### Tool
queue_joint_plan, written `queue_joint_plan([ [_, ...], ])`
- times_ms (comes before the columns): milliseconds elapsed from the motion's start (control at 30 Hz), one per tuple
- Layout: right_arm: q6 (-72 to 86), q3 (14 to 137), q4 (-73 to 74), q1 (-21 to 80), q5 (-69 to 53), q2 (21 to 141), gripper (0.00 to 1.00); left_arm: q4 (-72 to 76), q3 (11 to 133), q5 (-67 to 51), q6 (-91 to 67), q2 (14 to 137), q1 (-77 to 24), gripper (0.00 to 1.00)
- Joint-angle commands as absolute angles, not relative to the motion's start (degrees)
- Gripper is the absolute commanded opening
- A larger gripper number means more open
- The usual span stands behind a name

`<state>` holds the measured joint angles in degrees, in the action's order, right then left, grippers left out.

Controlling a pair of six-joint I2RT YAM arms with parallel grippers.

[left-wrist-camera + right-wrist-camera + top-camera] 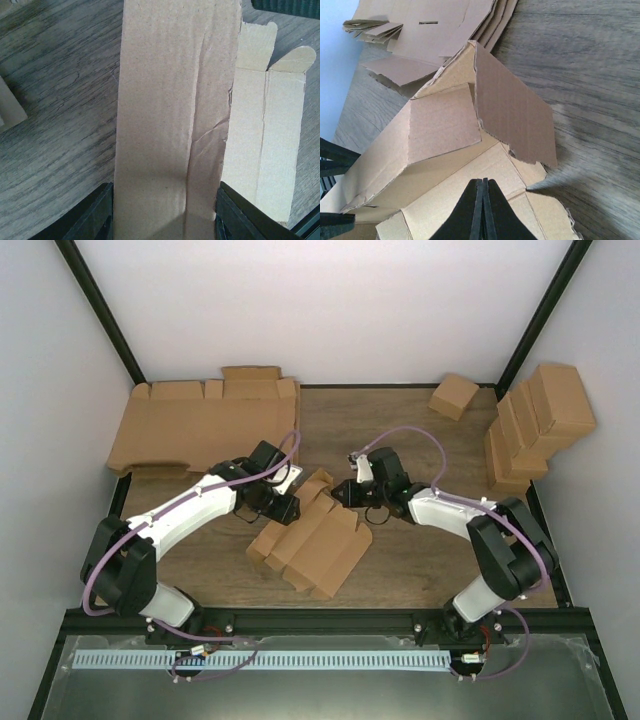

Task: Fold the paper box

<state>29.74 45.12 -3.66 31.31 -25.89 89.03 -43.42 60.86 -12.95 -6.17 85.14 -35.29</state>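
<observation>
Two robot arms meet over the paper box, a brown die-cut piece lying partly folded on the wooden table. The left gripper is grasping it. A raised panel fills the whole gap between its two black fingers, with one finger against each long edge and the jaws about half spread. From these jaws the panel's long axis runs straight ahead, away from the wrist. The rest of the box, a paler panel ending in a rounded tuck flap, lies flat just to the jaws' right. The right gripper is clenched, its pads pressed flat together with nothing visible between them. Its closed tip sits over a flat panel at one end of the box; whether it touches the card cannot be told. Directly ahead of that tip a large end flap stands up at a slant, and a smaller flap lies folded in beside it on the jaws' left. The coming move likely turns on this: the standing end flap lies straight in front of the shut right jaws, at the far end of the panel the left jaws hold. That makes the right arm the nearer one to press the flap over, while the left steadies the wall.
</observation>
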Motion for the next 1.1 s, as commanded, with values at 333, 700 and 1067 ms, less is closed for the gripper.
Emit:
queue_joint_plan([
  [333, 26.7, 54.8, -2.3, 31.2, -19.4, 99.4, 0.01, -45.0, 62.3, -13.4, -5.7, 86.5, -35.6, 0.51],
  [700, 23.9, 58.1, 0.2, 31.2, -17.8, 105.9, 0.01, -45.4, 62.8, -13.2, -5.1, 86.6, -36.0, 0.52],
  [1067, 22.2, 56.5, 0.0, 31.2, -29.0, 106.0, 0.01, -44.9, 63.6, -11.1, -5.5, 86.4, -37.7, 0.50],
])
